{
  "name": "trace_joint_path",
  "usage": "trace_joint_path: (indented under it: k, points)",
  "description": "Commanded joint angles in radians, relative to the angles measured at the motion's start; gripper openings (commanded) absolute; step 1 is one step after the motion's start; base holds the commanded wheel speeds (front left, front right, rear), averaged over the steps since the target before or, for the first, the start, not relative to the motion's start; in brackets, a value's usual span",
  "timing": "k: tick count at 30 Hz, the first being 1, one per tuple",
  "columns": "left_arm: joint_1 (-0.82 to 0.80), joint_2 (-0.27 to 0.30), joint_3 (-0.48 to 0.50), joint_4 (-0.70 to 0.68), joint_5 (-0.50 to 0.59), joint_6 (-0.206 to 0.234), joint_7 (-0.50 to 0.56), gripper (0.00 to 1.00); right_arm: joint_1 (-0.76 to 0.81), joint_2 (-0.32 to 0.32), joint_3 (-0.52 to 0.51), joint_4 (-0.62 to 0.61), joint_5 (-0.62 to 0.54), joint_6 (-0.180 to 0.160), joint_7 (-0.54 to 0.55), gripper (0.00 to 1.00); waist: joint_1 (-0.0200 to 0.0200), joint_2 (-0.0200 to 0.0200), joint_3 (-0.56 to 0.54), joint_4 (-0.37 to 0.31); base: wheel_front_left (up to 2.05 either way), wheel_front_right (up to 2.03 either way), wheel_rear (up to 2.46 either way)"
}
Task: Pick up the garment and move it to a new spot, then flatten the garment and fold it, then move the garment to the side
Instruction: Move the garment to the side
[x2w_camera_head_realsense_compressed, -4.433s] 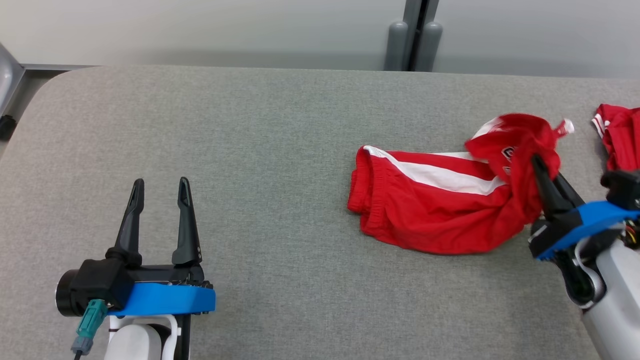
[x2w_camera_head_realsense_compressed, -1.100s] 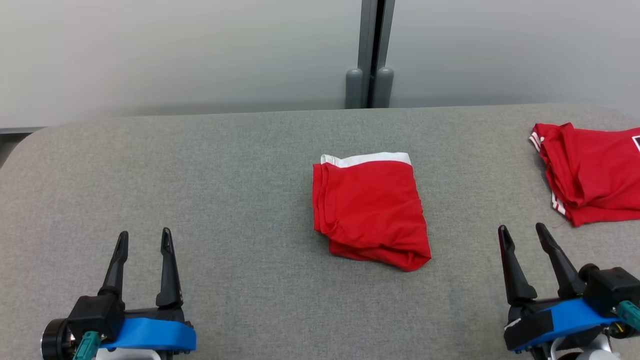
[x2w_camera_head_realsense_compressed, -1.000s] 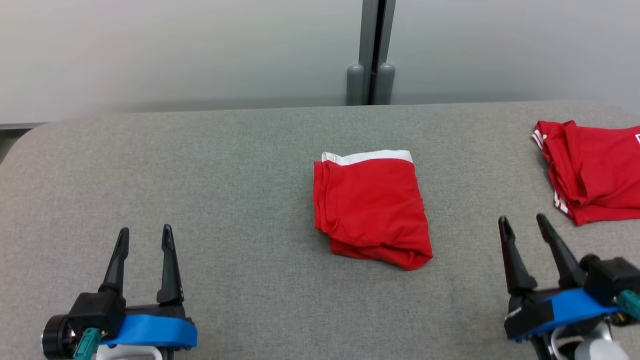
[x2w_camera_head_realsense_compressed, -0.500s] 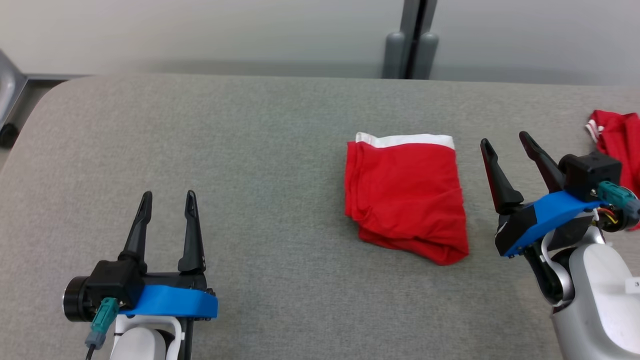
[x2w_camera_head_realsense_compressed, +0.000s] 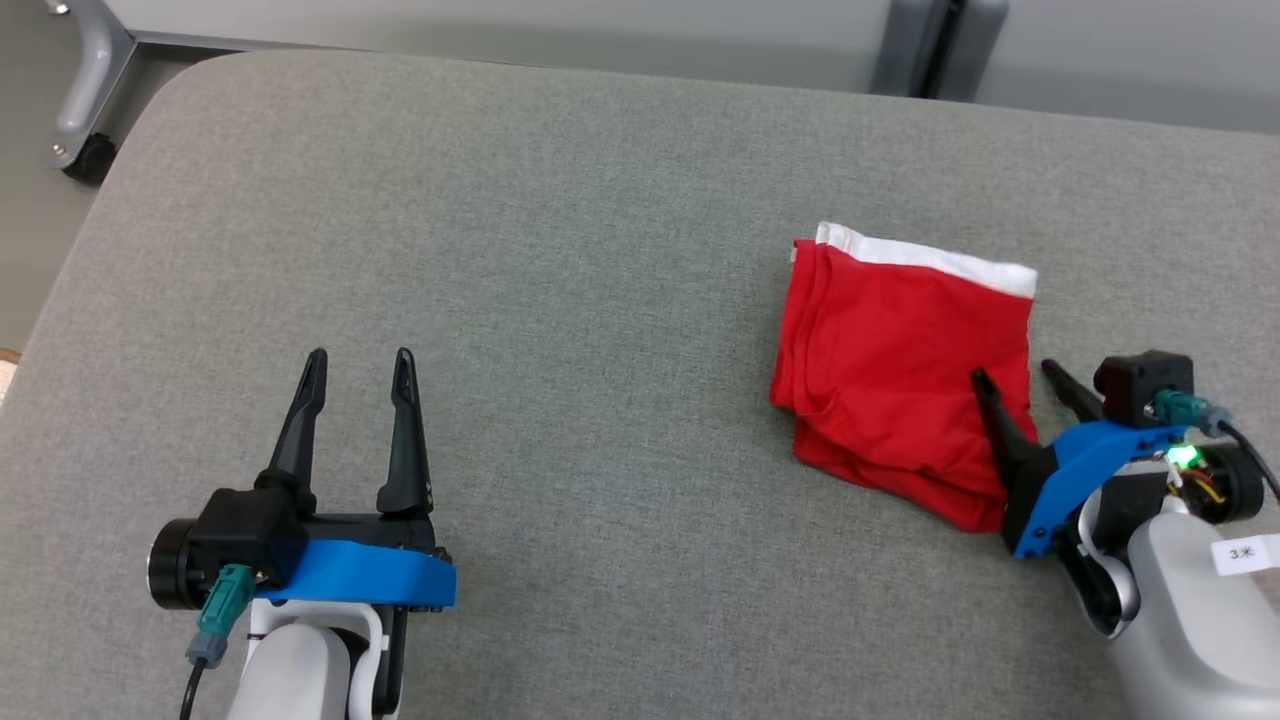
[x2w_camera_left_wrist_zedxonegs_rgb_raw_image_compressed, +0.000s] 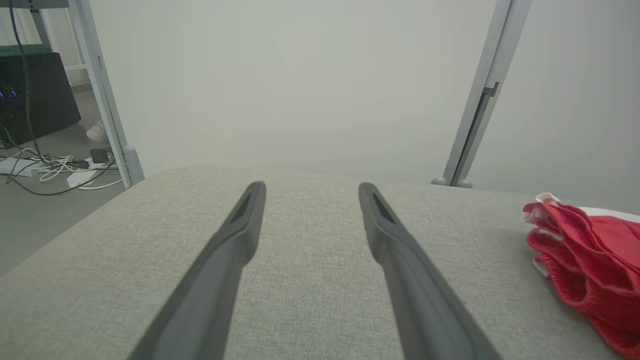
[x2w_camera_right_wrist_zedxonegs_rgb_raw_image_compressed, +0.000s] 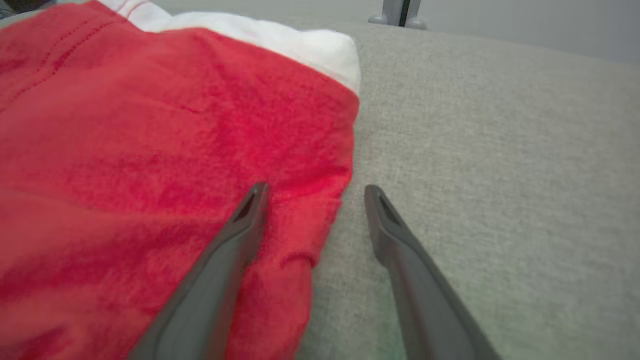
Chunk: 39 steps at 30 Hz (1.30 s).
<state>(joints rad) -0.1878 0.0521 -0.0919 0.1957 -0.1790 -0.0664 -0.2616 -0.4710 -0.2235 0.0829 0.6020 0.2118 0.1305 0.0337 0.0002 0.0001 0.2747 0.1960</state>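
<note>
The garment (x2w_camera_head_realsense_compressed: 895, 365) is a pair of red shorts with a white band, folded into a rough square on the grey table at the right. My right gripper (x2w_camera_head_realsense_compressed: 1015, 372) is open and straddles its right edge low down, one finger over the red cloth and the other over bare table, as the right wrist view shows with the garment (x2w_camera_right_wrist_zedxonegs_rgb_raw_image_compressed: 150, 150) under the left finger of the right gripper (x2w_camera_right_wrist_zedxonegs_rgb_raw_image_compressed: 312, 189). My left gripper (x2w_camera_head_realsense_compressed: 360, 355) stands open over bare table at the lower left, far from the cloth. In the left wrist view the left gripper (x2w_camera_left_wrist_zedxonegs_rgb_raw_image_compressed: 309, 186) holds nothing and the garment (x2w_camera_left_wrist_zedxonegs_rgb_raw_image_compressed: 585, 260) lies off to the right.
The grey padded table (x2w_camera_head_realsense_compressed: 500, 250) has a rounded far-left corner, with floor and a wheeled metal leg (x2w_camera_head_realsense_compressed: 85, 110) beyond it. A pale wall with a grey post (x2w_camera_head_realsense_compressed: 930, 50) runs behind the table. Cables (x2w_camera_left_wrist_zedxonegs_rgb_raw_image_compressed: 45, 167) lie on the floor at the left.
The head camera has swung left and down, so the second red garment at the right has left the picture. My right gripper has come left, back towards me and lower onto the folded garment's right edge. The left gripper is still open but a little lower.
</note>
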Motion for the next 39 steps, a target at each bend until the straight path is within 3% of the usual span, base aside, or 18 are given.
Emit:
trace_joint_path:
  k: [1, 8, 9, 10, 11, 18, 26, 32, 39]
  points:
    - [-0.014, -0.002, -0.002, 0.002, -0.005, 0.003, -0.005, 1.00, -0.010, 0.013, 0.006, 0.032, 0.019, 0.001, -0.009, 1.00, -0.0002, -0.0001, 0.003, 0.007, 0.00, 0.00, 0.00]
    - [-0.012, -0.002, -0.002, -0.001, -0.009, 0.013, -0.005, 1.00, -0.004, 0.058, 0.067, 0.116, 0.129, 0.002, 0.015, 1.00, -0.0002, -0.0001, -0.001, -0.006, 0.00, 0.00, 0.00]
    - [-0.012, -0.002, -0.002, 0.000, -0.011, 0.013, -0.005, 1.00, -0.007, 0.057, 0.077, 0.122, 0.139, 0.002, 0.010, 0.71, -0.0002, -0.0001, -0.004, -0.010, 0.00, 0.00, 0.00]
    - [-0.013, -0.002, -0.003, 0.001, -0.012, 0.014, -0.005, 1.00, -0.011, 0.053, 0.082, 0.126, 0.147, 0.002, 0.003, 0.03, -0.0002, -0.0001, -0.006, -0.014, 0.00, 0.00, 0.00]
    - [-0.012, -0.002, -0.003, 0.001, -0.013, 0.014, -0.005, 1.00, -0.016, 0.048, 0.089, 0.130, 0.153, 0.002, -0.006, 0.00, -0.0002, -0.0001, -0.010, -0.018, 0.00, 0.00, 0.00]
    - [-0.013, -0.002, -0.001, -0.008, -0.007, 0.013, -0.005, 1.00, -0.049, -0.005, 0.118, 0.109, 0.173, 0.000, -0.072, 0.00, -0.0002, -0.0001, -0.003, -0.070, 0.00, 0.00, 0.00]
    - [-0.055, -0.002, 0.001, -0.024, 0.003, 0.014, -0.005, 1.00, -0.039, -0.108, 0.148, 0.001, 0.187, 0.001, -0.101, 0.00, -0.0002, -0.0001, 0.054, -0.188, 0.00, 0.00, 0.00]
    - [-0.105, 0.000, 0.003, -0.026, 0.028, 0.003, -0.005, 1.00, -0.013, -0.186, 0.106, -0.071, 0.213, 0.001, -0.092, 0.00, -0.0002, -0.0001, 0.092, -0.271, 0.00, 0.00, 0.00]
    - [-0.145, 0.000, -0.003, -0.019, 0.041, -0.005, -0.005, 1.00, -0.002, -0.231, 0.064, -0.115, 0.233, 0.001, -0.086, 0.00, -0.0002, -0.0001, 0.117, -0.295, 0.00, 0.00, 0.00]
